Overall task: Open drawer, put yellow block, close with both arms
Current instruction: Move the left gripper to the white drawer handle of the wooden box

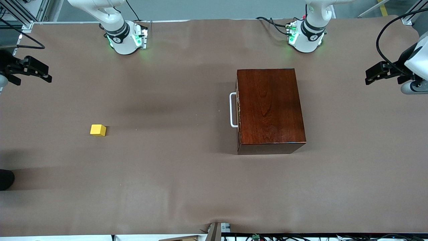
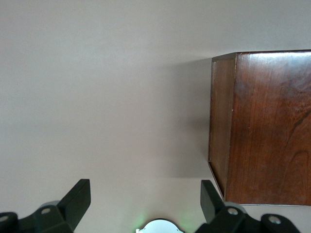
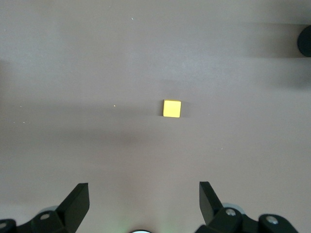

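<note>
The dark reddish-brown wooden box (image 1: 270, 108) stands toward the left arm's end of the table, its drawer pushed in, with the white bar handle (image 1: 232, 110) facing the right arm's end. The yellow block (image 1: 98, 130) lies alone on the brown cover toward the right arm's end. My left gripper (image 1: 371, 76) hangs open and empty over the table's edge at the left arm's end; its wrist view shows the box (image 2: 262, 126). My right gripper (image 1: 45, 74) hangs open and empty over the table's edge at its own end; its wrist view shows the block (image 3: 171, 108).
A brown cover (image 1: 187, 180) spreads over the whole table. The two arm bases (image 1: 125, 36) (image 1: 306, 35) glow green along the edge farthest from the front camera. A dark round thing (image 1: 6, 179) sits at the table's edge, nearer to the front camera than the block.
</note>
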Action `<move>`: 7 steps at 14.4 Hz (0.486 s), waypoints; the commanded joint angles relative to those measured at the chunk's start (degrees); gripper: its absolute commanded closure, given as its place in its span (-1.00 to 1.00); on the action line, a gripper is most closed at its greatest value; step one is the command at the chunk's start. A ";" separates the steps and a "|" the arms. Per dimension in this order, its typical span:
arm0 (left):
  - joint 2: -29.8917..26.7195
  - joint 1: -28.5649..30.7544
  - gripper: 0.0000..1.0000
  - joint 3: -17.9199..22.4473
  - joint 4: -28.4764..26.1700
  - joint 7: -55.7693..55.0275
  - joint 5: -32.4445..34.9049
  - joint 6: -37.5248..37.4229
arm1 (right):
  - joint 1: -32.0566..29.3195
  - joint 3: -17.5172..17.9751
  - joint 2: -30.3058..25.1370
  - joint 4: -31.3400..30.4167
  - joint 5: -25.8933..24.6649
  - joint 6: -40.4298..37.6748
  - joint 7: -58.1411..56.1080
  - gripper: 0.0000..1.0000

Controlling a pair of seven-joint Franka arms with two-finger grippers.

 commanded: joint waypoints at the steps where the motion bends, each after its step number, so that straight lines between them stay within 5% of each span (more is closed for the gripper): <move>1: -0.58 0.64 -1.00 -0.09 0.47 0.81 -0.63 -0.85 | -0.98 0.25 0.04 0.23 -0.67 0.26 0.13 -1.00; 7: 0.03 0.03 -1.00 -0.09 1.43 -0.33 0.16 -0.85 | -1.16 0.25 0.39 0.05 -0.59 0.26 0.13 -1.00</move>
